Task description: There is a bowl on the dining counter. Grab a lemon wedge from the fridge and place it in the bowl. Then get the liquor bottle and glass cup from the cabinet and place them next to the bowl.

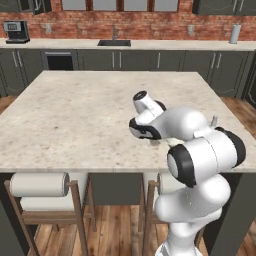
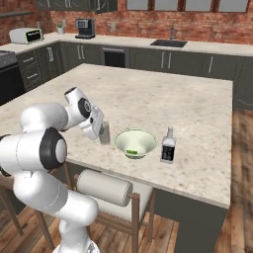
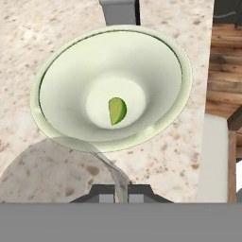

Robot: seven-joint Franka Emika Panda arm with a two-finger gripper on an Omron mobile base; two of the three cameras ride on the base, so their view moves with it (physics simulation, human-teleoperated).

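Glass cup (image 2: 104,133): a greyish translucent tumbler, upright on the dining counter (image 2: 163,99), touching or nearly touching the stone; in the right base view it sits at about 9 o'clock of the bowl, just beside it. In the hand view its rim (image 3: 85,151) runs as a pale arc under the bowl.
Gripper (image 2: 102,129): at the end of the white arm, low over the near edge of the counter; jaws pinched together on the wall of the glass cup, seen in the hand view as a thin grey sliver between the two dark fingertips (image 3: 105,194).
Bowl (image 2: 135,143): pale cream-green, glossy, upright on the counter near its front edge, between the cup and the bottle.
Lemon wedge (image 3: 116,110): small green-yellow slice lying at the bottom of the bowl, slightly off centre; also a green speck in the right base view (image 2: 131,151).
Liquor bottle (image 2: 168,146): squarish pale body with black label and short neck, upright at about 3 o'clock of the bowl in the right base view, just beside it, not touching.
Stools: a padded wooden stool (image 2: 109,193) stands under the counter edge below the bowl; another (image 1: 42,192) shows at lower left of the left base view.
Background: wall counter with sink (image 1: 114,43) and a coffee machine (image 1: 16,31) at 12 o'clock beyond the island.
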